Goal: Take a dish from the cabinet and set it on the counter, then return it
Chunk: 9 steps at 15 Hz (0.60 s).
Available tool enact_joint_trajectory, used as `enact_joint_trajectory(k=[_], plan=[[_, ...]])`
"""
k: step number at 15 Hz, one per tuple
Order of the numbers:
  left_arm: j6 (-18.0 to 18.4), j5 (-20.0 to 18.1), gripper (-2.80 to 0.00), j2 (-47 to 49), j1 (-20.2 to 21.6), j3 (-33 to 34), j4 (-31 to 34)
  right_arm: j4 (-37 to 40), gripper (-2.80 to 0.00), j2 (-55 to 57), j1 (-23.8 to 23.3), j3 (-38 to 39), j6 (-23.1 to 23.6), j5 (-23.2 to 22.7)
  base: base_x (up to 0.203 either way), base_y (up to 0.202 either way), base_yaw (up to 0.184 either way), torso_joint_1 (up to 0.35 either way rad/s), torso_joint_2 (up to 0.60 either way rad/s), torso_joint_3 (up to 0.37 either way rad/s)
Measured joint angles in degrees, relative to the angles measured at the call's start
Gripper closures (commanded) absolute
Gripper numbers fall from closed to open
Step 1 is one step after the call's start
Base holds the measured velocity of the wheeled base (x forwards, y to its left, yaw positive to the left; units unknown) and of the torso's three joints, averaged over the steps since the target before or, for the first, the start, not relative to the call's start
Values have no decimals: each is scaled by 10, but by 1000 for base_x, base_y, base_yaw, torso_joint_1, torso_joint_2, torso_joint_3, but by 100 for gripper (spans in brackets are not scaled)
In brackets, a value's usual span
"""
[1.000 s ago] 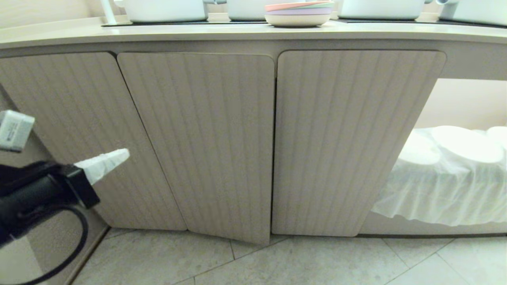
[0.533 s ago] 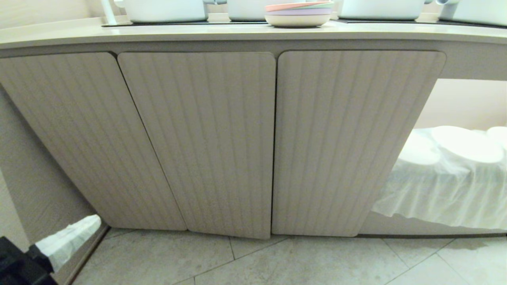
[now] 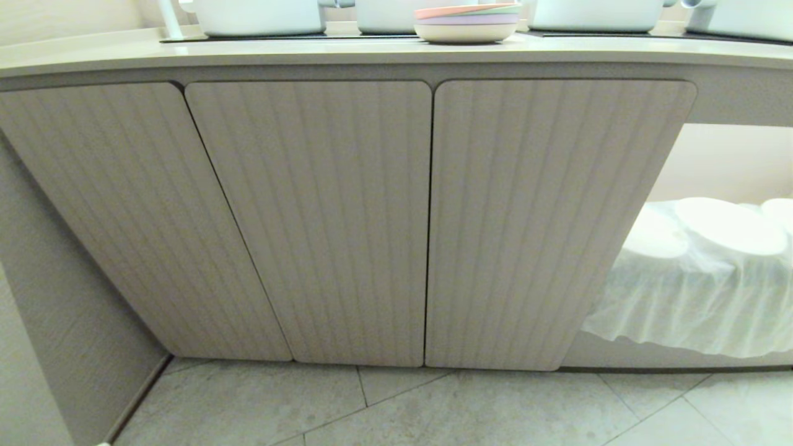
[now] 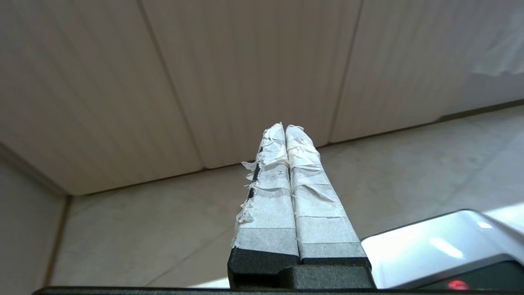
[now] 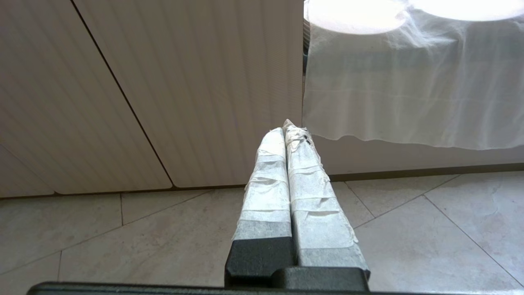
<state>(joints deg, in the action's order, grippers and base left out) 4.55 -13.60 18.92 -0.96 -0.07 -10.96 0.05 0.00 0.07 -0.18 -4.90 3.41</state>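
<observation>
I see no readable writing. My left gripper [image 4: 285,128] and right gripper [image 5: 286,130] are both pinched together, empty, low before the closed cabinet [image 3: 310,217]; the dish is hidden.

You're looking at a kitchen: a cream counter [image 3: 372,52] with inset black cooktop panels [image 3: 285,38], white pots [image 3: 257,15] and stacked pastel plates [image 3: 466,21] on it, ribbed cabinet doors [image 3: 322,217] below, a tiled floor [image 3: 433,409].
</observation>
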Motion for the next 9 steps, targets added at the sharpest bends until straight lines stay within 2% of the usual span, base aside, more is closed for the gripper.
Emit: enact_joint_trajectory(k=[4,5,7,8,9], plan=[[7,34,0,-119,10,-1,49,0,0,0,0,0,0,0,0,0,0,0,0,0],[11,51,0,-143,10,-3,65,0,0,0,0,0,0,0,0,0,0,0,0,0],[36,118,0,-169,10,-2,72,0,0,0,0,0,0,0,0,0,0,0,0,0],[43,138,0,-177,10,0,80,0,0,0,0,0,0,0,0,0,0,0,0,0],[44,135,0,-182,10,0,85,0,0,0,0,0,0,0,0,0,0,0,0,0]])
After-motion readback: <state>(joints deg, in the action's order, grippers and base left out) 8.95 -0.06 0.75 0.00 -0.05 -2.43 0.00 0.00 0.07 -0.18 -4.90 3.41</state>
